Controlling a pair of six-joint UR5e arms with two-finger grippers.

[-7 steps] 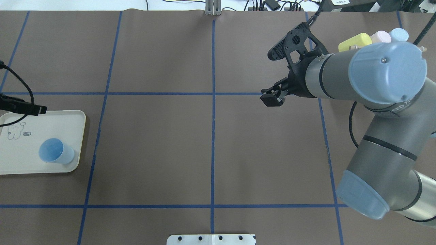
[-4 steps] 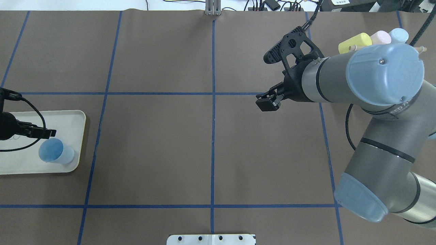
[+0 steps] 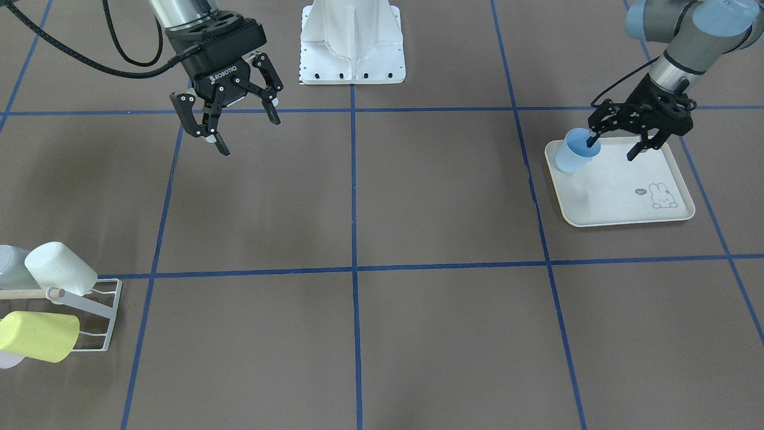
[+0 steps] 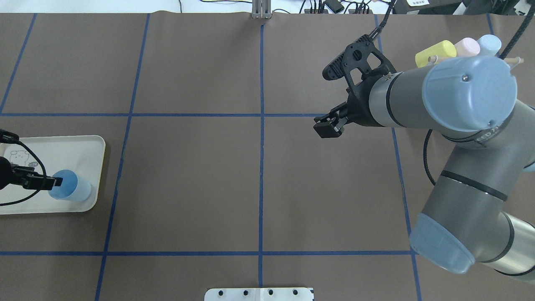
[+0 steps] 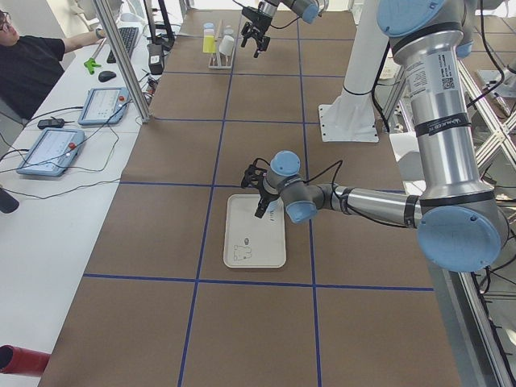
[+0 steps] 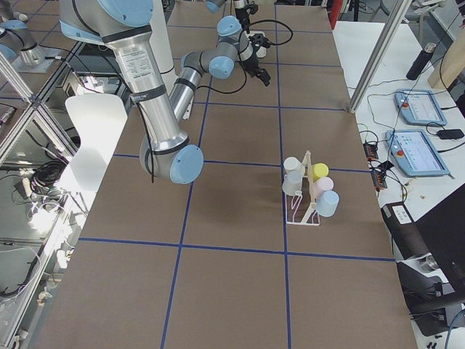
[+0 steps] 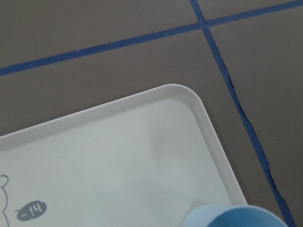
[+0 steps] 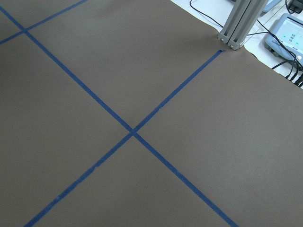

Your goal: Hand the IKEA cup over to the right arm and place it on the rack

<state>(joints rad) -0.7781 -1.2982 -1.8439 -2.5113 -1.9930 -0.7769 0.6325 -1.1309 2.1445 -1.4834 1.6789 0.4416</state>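
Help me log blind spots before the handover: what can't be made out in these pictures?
- Blue cup: left wrist view shows only a rim sliver, cut by the bottom edge; in exterior left, the left arm hides it.
- Left gripper: cut by overhead's left edge; finger contact with the cup is too small to tell.
- Rack: cut by front view's left edge; overhead, right arm covers it.

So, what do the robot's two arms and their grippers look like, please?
Both arms, the right arm and the left arm, are silver-grey tubes with light blue caps on the joints. Each ends in a black two-finger gripper; the right gripper bears white ROBOTIQ lettering, the left gripper looks alike. A black cable runs to the right wrist.
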